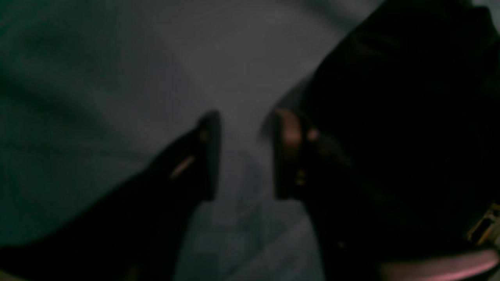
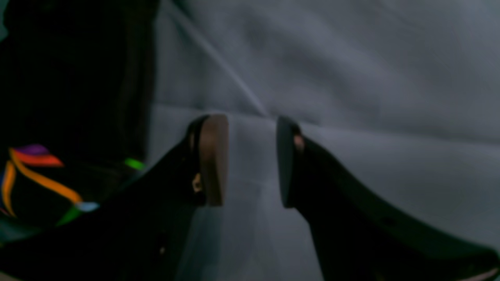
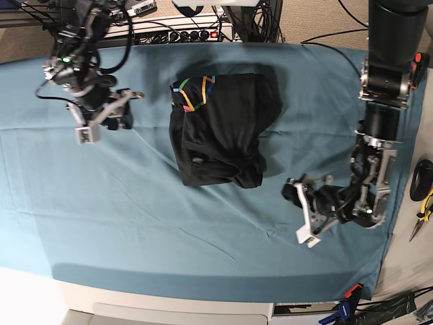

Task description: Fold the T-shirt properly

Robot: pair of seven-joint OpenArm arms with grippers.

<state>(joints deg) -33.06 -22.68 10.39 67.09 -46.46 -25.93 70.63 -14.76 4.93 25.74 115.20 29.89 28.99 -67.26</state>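
The black T-shirt lies folded into a rough rectangle in the middle of the table, its rainbow neckline trim at the far left corner. My right gripper is to the shirt's left, apart from it, and open. In the right wrist view the gripper has only cloth between its fingers, with the T-shirt and its trim at the left. My left gripper stands open off the shirt's near right corner. Seen from its wrist camera, the left gripper holds nothing and the T-shirt fills the right.
A teal table cloth covers the table. Cables and a power strip run along the far edge. Pliers lie off the table's right side. A clamp grips the front right corner.
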